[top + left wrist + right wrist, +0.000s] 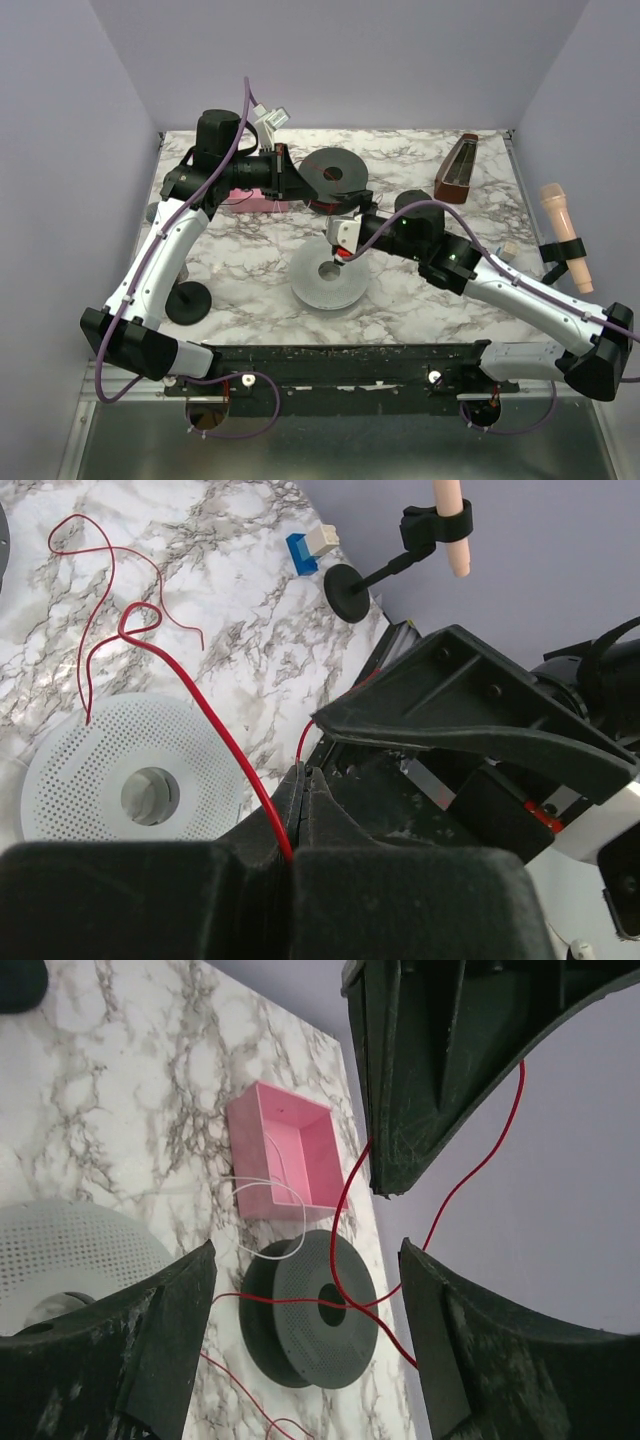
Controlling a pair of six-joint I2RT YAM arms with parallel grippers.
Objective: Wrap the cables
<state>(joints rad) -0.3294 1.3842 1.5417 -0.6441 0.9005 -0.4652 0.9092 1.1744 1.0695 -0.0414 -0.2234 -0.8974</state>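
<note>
Near the far edge of the marble table [250, 270], the thin dark-red wire [190, 695] is pinched by the closed left gripper [303, 778], its loops judged not yet wound onto the white perforated spool [90, 760] beneath the wide-open right gripper [304, 1290].

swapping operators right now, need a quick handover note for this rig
Grippers: left gripper shut on the red wire; right gripper open, holding nothing, above the white spool.
Things: the rest of the red wire trails in loose loops beside the white spool; a strand crosses the dark spool by the pink box.
Done: wire gripped. No turns visible on the white spool.
Left: all the winding.
</note>
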